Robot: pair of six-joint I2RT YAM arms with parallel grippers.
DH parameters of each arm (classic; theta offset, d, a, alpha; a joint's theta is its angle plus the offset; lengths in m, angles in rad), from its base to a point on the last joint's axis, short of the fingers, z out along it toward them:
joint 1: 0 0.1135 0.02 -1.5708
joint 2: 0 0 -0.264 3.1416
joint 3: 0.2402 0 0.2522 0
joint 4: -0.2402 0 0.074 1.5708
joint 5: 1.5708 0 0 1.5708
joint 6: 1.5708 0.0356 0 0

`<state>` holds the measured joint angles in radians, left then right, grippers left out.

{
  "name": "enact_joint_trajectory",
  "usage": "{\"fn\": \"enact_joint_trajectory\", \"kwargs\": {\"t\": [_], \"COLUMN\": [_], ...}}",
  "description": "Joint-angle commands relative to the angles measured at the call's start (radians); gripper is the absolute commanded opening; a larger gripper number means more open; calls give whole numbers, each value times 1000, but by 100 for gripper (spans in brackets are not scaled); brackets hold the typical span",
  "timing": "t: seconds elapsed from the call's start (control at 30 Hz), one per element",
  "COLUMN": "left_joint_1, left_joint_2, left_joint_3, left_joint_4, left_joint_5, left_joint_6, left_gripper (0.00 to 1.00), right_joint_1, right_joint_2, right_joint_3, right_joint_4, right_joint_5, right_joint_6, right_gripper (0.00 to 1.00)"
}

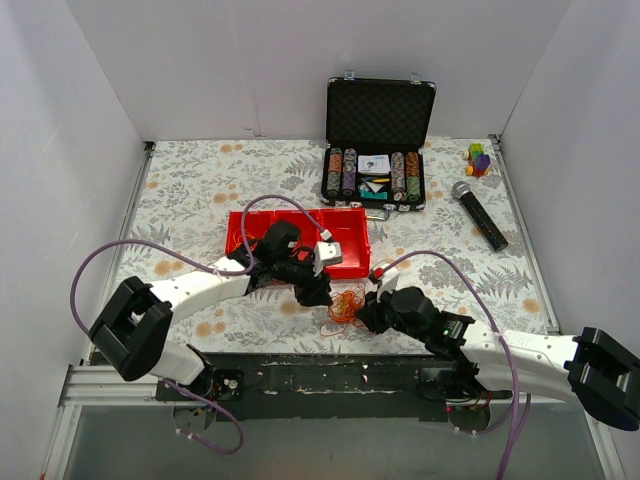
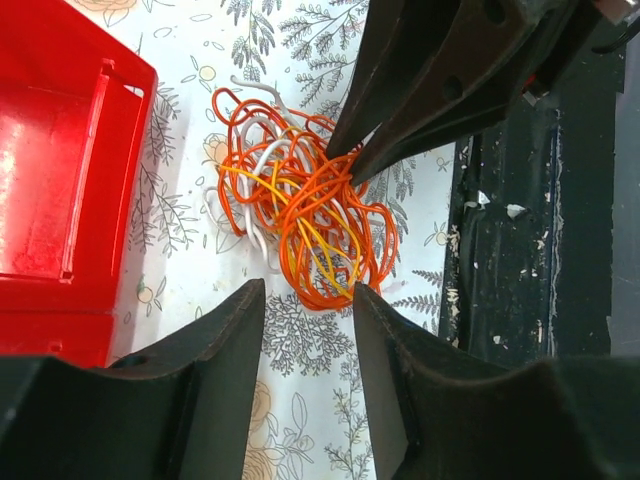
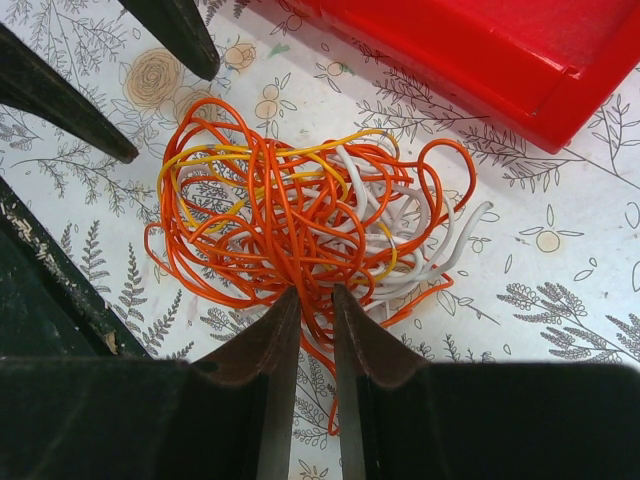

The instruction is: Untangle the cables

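The cables [image 1: 347, 303] are a fist-sized clump of thin orange, yellow and white loops on the floral cloth, between the two grippers. In the left wrist view the cables [image 2: 300, 210] lie just beyond my left gripper [image 2: 308, 288], which is open with only the clump's near edge at its fingertips. In the right wrist view my right gripper [image 3: 315, 292] is closed to a narrow gap, pinching several orange strands at the near edge of the cables [image 3: 300, 200]. The right gripper's fingers [image 2: 400, 120] also show in the left wrist view. In the top view the left gripper [image 1: 320, 295] and right gripper [image 1: 365, 318] flank the clump.
A red tray [image 1: 245, 232] sits just behind the clump, also seen in the wrist views [image 2: 60, 150] [image 3: 480, 50]. An open black case of poker chips [image 1: 376, 150], a microphone [image 1: 480, 215] and a small coloured toy [image 1: 479, 159] lie at the back right. The dark table edge [image 2: 520, 250] runs beside the clump.
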<state>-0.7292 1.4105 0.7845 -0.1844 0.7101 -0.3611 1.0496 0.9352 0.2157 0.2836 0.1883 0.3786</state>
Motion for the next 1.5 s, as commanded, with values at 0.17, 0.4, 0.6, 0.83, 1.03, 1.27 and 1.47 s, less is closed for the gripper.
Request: {"fn": "enact_joint_trajectory", "kwargs": {"t": [0.17,0.4,0.6,0.83,1.03,1.27,1.47], "left_joint_1": [-19,-41,-50,-50,-52,-50,-50], "left_joint_2": [44,59,56,2,-54,-142,-182], "left_joint_3": [73,84,97,237,438,542,677], "left_joint_4": [8,-3,-7,-79,-225,-313,-303], "left_joint_5": [20,19,-43,-199,-256,-265,-360], "left_joint_6": [24,30,53,62,59,10,-13], "left_gripper": [25,15,0,0,0,0,0], "right_joint_1": [4,3,4,4,3,3,3], "right_joint_2": [-35,-50,-47,-19,17,43,60], "right_joint_3": [-13,-22,-22,-13,2,7,21], "right_joint_4": [-17,-20,-18,-18,-8,-17,-46], "right_joint_5": [19,25,28,19,14,31,40], "right_joint_6": [0,3,2,-3,-6,-3,-4], "right_gripper": [26,26,26,26,26,26,26]}}
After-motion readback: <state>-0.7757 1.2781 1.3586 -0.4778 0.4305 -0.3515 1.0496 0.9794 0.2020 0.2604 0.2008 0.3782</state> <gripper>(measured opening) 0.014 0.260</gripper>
